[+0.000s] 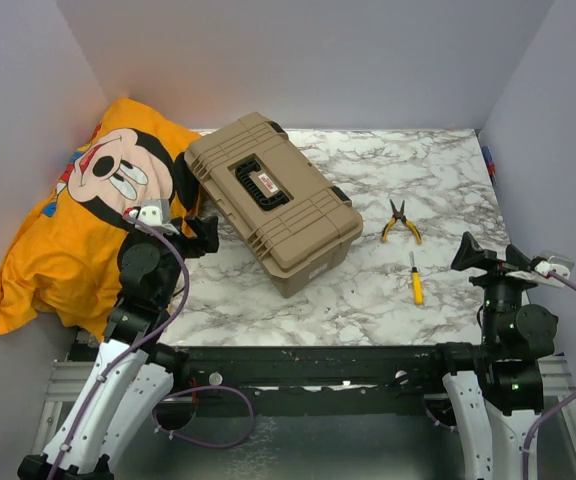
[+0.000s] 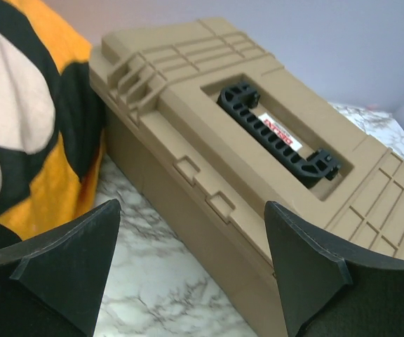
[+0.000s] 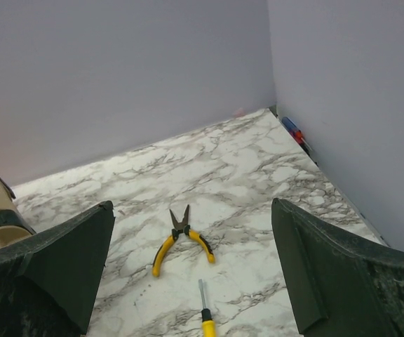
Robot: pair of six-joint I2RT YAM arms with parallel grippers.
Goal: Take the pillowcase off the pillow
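The orange-yellow pillowcase (image 1: pixel 78 225) with the Mickey Mouse face lies plump at the left of the table, against the left wall; it also shows at the left of the left wrist view (image 2: pixel 27 133). The white pillow is hidden inside it. My left gripper (image 1: pixel 200 236) is open and empty, just right of the pillowcase's near edge, with marble and the toolbox between its fingers (image 2: pixel 69 260). My right gripper (image 1: pixel 480 255) is open and empty at the table's right front, far from the pillowcase.
A tan toolbox (image 1: pixel 270 200) lies diagonally mid-table, touching the pillowcase; it fills the left wrist view (image 2: pixel 258 154). Yellow-handled pliers (image 1: pixel 400 221) and a yellow screwdriver (image 1: pixel 416 280) lie right of it, also in the right wrist view (image 3: pixel 181 239). Walls close three sides.
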